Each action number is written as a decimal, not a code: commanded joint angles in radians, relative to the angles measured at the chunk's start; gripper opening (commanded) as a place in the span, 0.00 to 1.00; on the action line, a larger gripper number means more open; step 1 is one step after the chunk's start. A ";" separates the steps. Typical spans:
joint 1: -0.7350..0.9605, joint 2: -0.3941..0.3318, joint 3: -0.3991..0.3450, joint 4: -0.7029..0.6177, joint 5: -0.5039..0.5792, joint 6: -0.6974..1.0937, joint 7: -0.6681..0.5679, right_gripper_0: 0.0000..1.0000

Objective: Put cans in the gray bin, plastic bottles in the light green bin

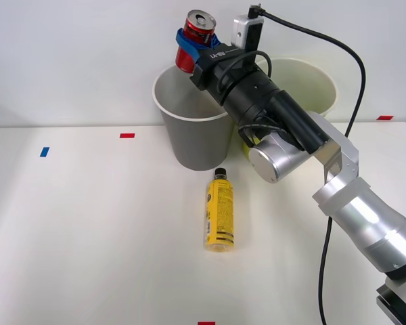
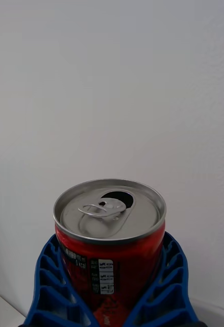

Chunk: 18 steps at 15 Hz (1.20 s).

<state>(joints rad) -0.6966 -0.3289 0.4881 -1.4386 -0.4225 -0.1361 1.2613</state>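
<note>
A small red can (image 1: 195, 39) with a silver top is held upright, slightly tilted, above the gray bin (image 1: 189, 132), and my right gripper (image 1: 189, 49) is shut on it. In the right wrist view the can (image 2: 109, 240) sits between the blue ribbed fingers (image 2: 50, 286), its opened pull-tab top facing the camera. The gray bin stands at the back middle of the table. Behind my arm, to its right, is the light green bin (image 1: 311, 84), mostly hidden. A plastic bottle (image 1: 219, 211) with a yellow label and black cap lies on the table in front of the gray bin.
Red tape marks (image 1: 127, 135) and a blue one (image 1: 44, 152) lie on the white table. My arm's silver links (image 1: 365, 217) cross the right side, with a black cable (image 1: 338, 135) looping over it. A white wall is behind the bins.
</note>
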 commanded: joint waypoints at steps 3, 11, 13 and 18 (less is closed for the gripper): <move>-0.008 -0.047 0.035 0.007 0.002 0.000 0.000 1.00; 0.178 -0.190 0.044 -0.269 0.008 -0.002 0.006 1.00; 0.324 -0.297 0.041 -0.439 0.004 -0.002 0.000 1.00; 0.753 -0.464 -0.108 -0.781 0.008 -0.002 0.004 1.00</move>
<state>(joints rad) -0.0707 -0.7381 0.4451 -2.1158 -0.4155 -0.1379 1.2628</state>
